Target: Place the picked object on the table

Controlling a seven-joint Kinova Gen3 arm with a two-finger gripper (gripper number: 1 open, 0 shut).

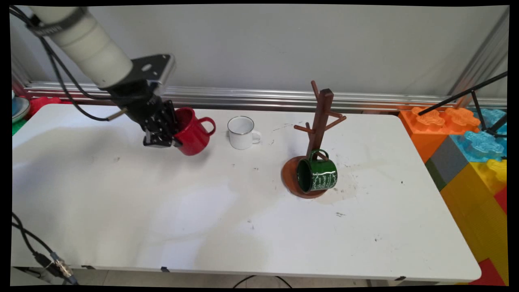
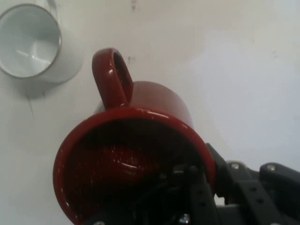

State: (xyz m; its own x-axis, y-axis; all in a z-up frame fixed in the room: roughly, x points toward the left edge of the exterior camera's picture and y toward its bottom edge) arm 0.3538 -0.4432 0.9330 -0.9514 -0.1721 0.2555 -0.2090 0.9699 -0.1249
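Red mug [image 1: 194, 133], main view: tilted, clamped at its rim by the black gripper [image 1: 168, 136] at the table's [image 1: 121, 202] far left, its handle toward a white mug [image 1: 242, 132] standing just beside it. Farther right, a green mug [image 1: 317, 175] hangs by its handle from a low peg of a brown mug tree [image 1: 318, 125].

Hand view: one finger reaches inside the red mug [image 2: 136, 159], the other presses outside the rim; the gripper [image 2: 206, 183] is closed on the wall. The white mug [image 2: 33, 42] sits at the upper left.

The arm [image 1: 87, 44] slants down from upper left; its gripper [image 1: 172, 136] is closed on a mug's rim [image 1: 181, 117], one finger inside.
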